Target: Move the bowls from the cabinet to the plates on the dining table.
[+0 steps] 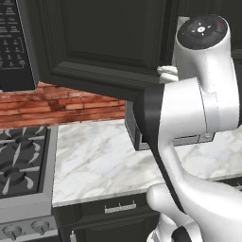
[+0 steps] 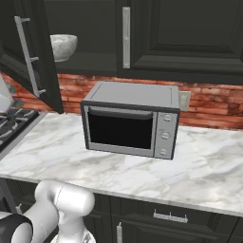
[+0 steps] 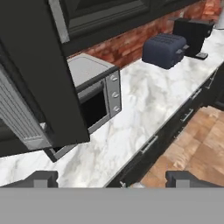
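A white-grey marbled bowl (image 2: pixel 61 46) stands on the shelf inside the dark cabinet (image 2: pixel 166 33), behind its open left door (image 2: pixel 42 57). That door (image 1: pixel 104 42) also hangs wide open over the counter in the left base view. In the hand view my gripper (image 3: pixel 113 179) is open, its fingertips (image 3: pixel 41 178) far apart with nothing between them. It sits close beside the open door's edge and silver bar handle (image 3: pixel 22 118). The plates and the dining table are out of view.
A grey toaster oven (image 2: pixel 130 121) stands on the marble counter (image 2: pixel 204 161) below the cabinet. A gas stove (image 1: pixel 21 160) lies to the left. A dark blue toaster (image 3: pixel 165 50) and a black appliance (image 3: pixel 192 30) stand farther along. Drawers with short handles (image 2: pixel 170 217) line the counter front.
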Robot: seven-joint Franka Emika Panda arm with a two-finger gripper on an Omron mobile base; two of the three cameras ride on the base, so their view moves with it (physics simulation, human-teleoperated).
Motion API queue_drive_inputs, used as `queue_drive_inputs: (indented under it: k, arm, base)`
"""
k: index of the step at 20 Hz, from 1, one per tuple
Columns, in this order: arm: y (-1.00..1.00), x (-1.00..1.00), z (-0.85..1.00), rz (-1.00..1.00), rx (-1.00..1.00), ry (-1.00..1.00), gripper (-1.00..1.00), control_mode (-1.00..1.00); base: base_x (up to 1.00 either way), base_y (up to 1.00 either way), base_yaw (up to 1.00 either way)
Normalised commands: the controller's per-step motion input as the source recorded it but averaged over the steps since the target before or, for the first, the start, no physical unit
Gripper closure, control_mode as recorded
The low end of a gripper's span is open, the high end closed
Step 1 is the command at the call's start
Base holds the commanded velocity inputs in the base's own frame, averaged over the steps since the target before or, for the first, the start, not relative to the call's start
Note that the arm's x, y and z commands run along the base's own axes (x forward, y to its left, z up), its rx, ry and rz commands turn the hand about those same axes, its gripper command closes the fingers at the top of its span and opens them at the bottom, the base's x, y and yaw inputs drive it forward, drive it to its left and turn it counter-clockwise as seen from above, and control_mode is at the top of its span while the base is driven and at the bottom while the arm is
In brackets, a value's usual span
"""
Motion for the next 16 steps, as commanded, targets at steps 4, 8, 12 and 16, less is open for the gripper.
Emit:
queue_drive_inputs:
  k: [4, 8, 12, 16]
  arm:
    - [-0.63, -0.73, 0.09, 0.01, 0.08, -0.1, -1.0, -1.0]
    - [-0.61, -0.4, 0.09, 0.06, 0.04, -0.09, -1.0, -1.0]
    - [-0.65, -0.17, 0.0, 0.1, 0.0, -0.05, -1.0, -1.0]
    - [-0.67, 0.02, 0.0, 0.11, 0.0, 0.0, -1.0, -1.0]
  base:
    - [0.0, 0.0, 0.0]
    - [0.0, 0.0, 0.0]
    - [0.0, 0.0, 0.0]
    - [0.0, 0.0, 0.0]
